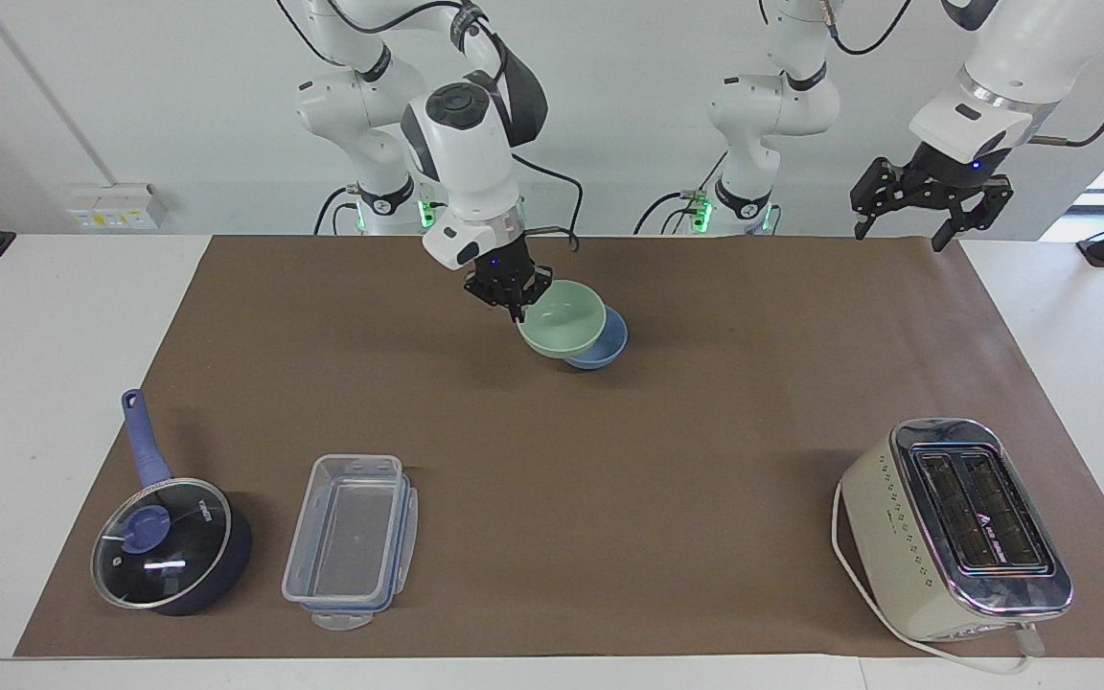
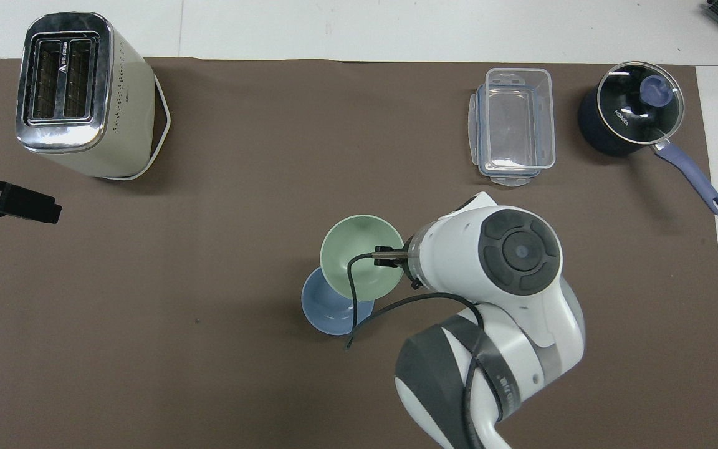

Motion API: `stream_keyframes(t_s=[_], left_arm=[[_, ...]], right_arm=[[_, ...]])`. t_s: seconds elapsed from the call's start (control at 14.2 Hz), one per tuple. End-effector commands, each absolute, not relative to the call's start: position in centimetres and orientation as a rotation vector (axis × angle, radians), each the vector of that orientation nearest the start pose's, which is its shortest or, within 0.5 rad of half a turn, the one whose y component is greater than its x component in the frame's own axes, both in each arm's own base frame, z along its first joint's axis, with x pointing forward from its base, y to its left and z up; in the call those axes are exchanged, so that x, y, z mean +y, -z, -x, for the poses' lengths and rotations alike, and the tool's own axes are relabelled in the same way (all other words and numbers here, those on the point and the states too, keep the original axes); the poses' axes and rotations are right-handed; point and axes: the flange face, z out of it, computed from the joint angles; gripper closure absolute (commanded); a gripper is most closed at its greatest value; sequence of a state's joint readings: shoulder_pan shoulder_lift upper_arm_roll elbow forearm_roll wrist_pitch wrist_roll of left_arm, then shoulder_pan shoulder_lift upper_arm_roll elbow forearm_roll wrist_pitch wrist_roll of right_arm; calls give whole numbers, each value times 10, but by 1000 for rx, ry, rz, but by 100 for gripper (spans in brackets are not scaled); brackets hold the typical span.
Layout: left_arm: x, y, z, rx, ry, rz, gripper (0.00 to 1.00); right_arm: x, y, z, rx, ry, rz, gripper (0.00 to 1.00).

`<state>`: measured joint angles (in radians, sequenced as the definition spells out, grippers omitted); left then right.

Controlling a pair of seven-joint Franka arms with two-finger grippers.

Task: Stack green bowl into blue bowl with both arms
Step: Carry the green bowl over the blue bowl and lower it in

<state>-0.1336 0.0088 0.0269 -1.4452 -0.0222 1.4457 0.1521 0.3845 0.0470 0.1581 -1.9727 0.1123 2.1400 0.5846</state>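
One bowl is held above another near the middle of the brown paper mat (image 1: 609, 479). The green bowl (image 1: 562, 320), round, smooth and matte mint, hangs tilted in the air, its rim pinched by the right gripper (image 1: 515, 299), and it partly covers the blue bowl (image 1: 605, 350) from above. The blue bowl, the same round shape in muted periwinkle, rests on the mat under it; whether the two touch cannot be told. The right arm (image 2: 496, 274), white with grey bands and a silver wrist ring, bends down from its base, wrist pointing steeply down, black fingers clamped narrowly on the green rim at the side toward its own end of the table. The left gripper (image 1: 931, 196) waits high over the mat's edge at the left arm's end, fingers spread wide and holding nothing. A cream and chrome toaster (image 1: 954, 527), a clear plastic container (image 1: 351, 541) and a dark blue saucepan (image 1: 173, 546) with a glass lid stand farther from the robots.
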Motion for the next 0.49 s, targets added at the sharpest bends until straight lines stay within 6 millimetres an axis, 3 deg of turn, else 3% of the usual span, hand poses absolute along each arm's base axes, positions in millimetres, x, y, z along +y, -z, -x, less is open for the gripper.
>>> stream_keyframes(t_s=[0.0, 0.21, 0.42], left_arm=[[-56, -667, -536, 413, 1, 3130, 0], [-56, -667, -536, 413, 3, 3130, 0], [-59, -667, -536, 423, 3, 3129, 0]], right_arm=[[334, -433, -485, 154, 63, 2984, 100], [337, -426, -480, 147, 48, 2991, 100], [336, -402, -475, 148, 48, 2993, 100]])
